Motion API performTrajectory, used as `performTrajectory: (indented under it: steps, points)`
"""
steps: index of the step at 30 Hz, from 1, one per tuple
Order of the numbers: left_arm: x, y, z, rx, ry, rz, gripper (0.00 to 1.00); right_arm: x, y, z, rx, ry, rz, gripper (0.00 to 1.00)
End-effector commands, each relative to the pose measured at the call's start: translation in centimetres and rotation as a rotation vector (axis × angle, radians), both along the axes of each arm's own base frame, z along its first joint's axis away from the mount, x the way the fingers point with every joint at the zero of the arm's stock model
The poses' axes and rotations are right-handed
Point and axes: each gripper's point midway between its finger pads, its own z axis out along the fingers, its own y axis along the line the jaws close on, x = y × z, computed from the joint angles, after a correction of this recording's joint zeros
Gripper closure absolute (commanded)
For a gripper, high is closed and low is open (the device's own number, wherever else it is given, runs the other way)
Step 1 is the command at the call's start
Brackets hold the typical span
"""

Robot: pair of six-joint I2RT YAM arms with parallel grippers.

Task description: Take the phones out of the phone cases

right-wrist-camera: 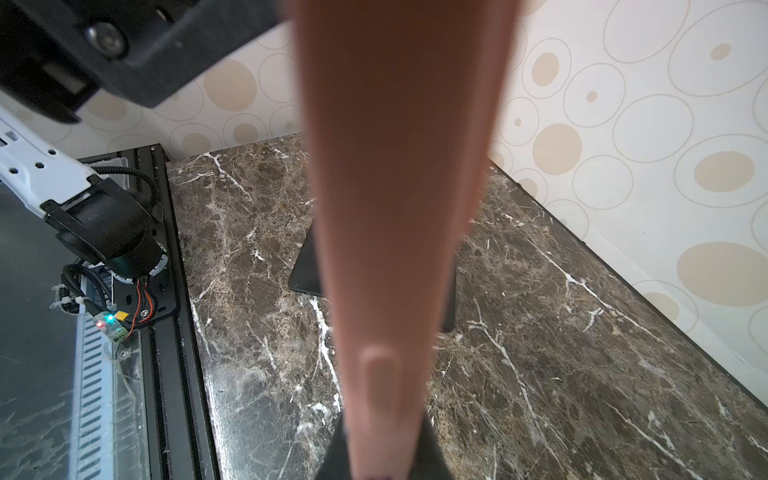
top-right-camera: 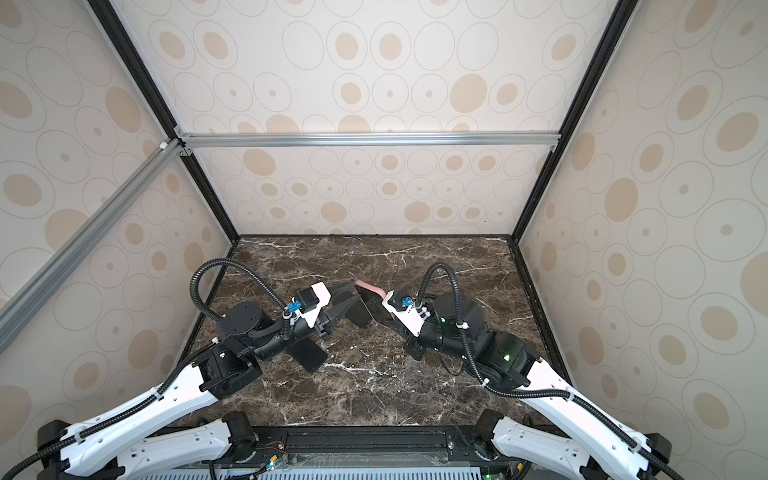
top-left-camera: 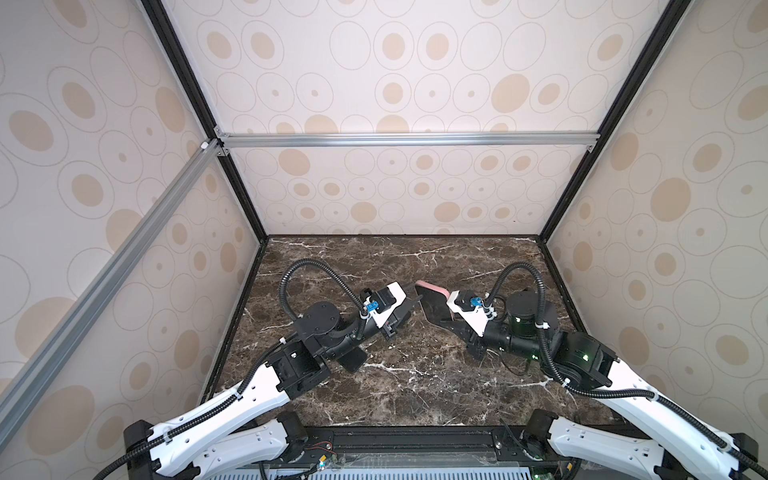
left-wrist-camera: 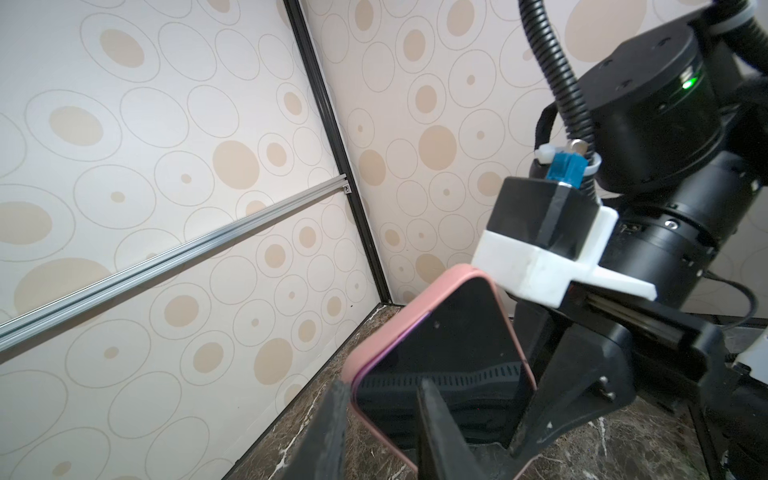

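1. In both top views the right gripper (top-left-camera: 446, 321) is clenched on the pink phone case (top-left-camera: 432, 287), which it holds tilted above the marble table (top-left-camera: 415, 395) near its middle. The phone (top-left-camera: 434, 308) sits in the case, its dark screen turned toward the left gripper (top-left-camera: 415, 300), whose tips are at the case's near corner. A dark flat slab (top-left-camera: 355, 360) lies on the table, partly under the left arm and apart from the case.
2. Left wrist view: the phone (left-wrist-camera: 449, 345) fills the phone case (left-wrist-camera: 415, 297), with the pink rim wrapping every visible edge. The left gripper (left-wrist-camera: 382, 386) straddles the corner nearest the camera, one finger against the outside of the rim and the other across the screen. From this angle I cannot tell whether it is pinching or only close.
3. Right wrist view: the phone case (right-wrist-camera: 395, 208) runs edge-on and blurred away from the camera, its near end gripped by the right gripper (right-wrist-camera: 382, 465). Beyond it the dark flat slab (right-wrist-camera: 305, 270) lies flat on the table (right-wrist-camera: 561, 332).
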Motion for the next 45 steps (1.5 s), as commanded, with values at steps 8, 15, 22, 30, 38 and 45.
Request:
performTrajectory:
  steps: [8,15,22,30,38,45]
  points:
    - [-0.3,-0.2,1.5,-0.028,-0.043,-0.007,0.77,-0.4,0.2,2.8,0.071,-0.066,0.028,1.0]
    - [-0.2,-0.5,1.1,-0.018,-0.037,-0.01,0.77,-1.4,0.5,3.0,0.085,-0.078,0.087,1.0]
    - [-0.6,-1.4,0.1,0.015,-0.01,-0.063,0.77,-3.2,1.3,3.5,0.099,-0.087,0.207,1.0]
    - [-1.2,-2.2,-0.7,0.055,0.011,-0.121,0.77,-3.4,1.9,3.0,0.075,-0.056,0.242,1.0]
    - [-1.7,-3.7,-2.2,0.136,0.043,-0.195,0.76,-3.7,2.4,3.2,0.067,-0.047,0.276,1.0]
    - [-2.0,-5.0,-3.8,0.206,0.084,-0.258,0.74,-3.9,2.9,3.2,0.064,-0.037,0.305,1.0]
